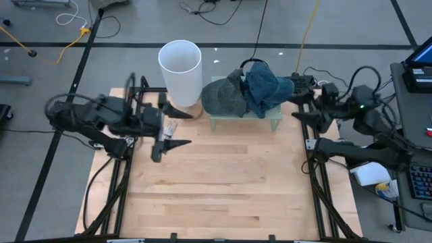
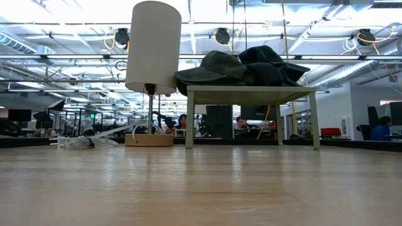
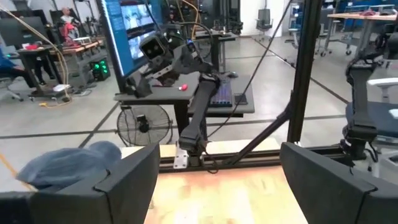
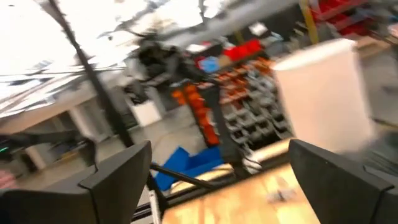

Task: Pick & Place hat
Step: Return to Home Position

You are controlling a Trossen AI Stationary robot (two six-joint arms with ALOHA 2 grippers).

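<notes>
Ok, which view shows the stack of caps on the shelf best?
The high view: it shows the caps from above, a blue one overlapping a grey-green one on the shelf. The low view gives them side-on as dark shapes. The left wrist view catches only a blue edge; the right wrist view, a dark blur.

I was running the rig in an open robotics lab: cables (image 1: 84,30) trailed over grey floor (image 1: 135,27) at eleven o'clock from the wooden tabletop (image 1: 216,189), a keyboard (image 1: 422,181) lay at three o'clock, and beyond stood a monitor (image 3: 134,28), a seated person (image 2: 381,129) and exposed ceiling pipes (image 2: 75,58).
</notes>
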